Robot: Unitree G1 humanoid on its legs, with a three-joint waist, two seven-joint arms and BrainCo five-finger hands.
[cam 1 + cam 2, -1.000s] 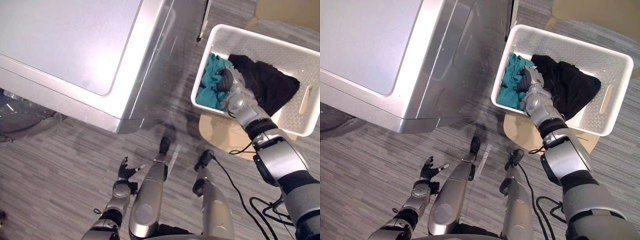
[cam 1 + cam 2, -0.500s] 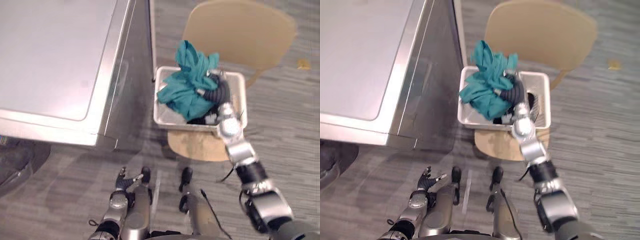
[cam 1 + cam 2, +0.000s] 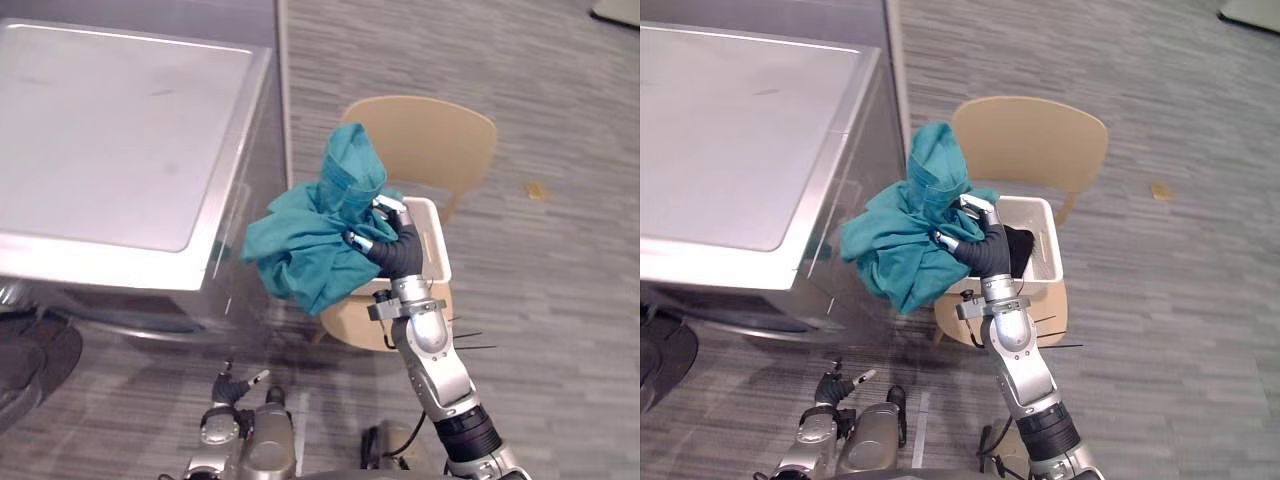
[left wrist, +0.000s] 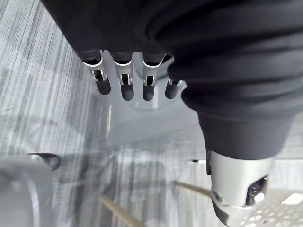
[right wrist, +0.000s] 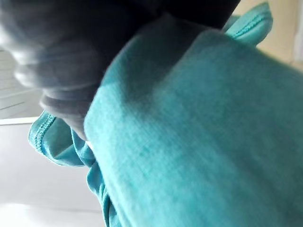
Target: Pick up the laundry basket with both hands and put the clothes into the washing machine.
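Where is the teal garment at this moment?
In both eye views, the crumpled teal cloth garment is held up in the right hand, between the silver washing machine on its left and the white plastic laundry basket on the tan wooden chair.

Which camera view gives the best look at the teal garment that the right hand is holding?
The left eye view: the whole teal garment shows there, bunched in the curled fingers of the right hand. The right eye view shows nearly the same. The right wrist view gives close teal cloth and a hem.
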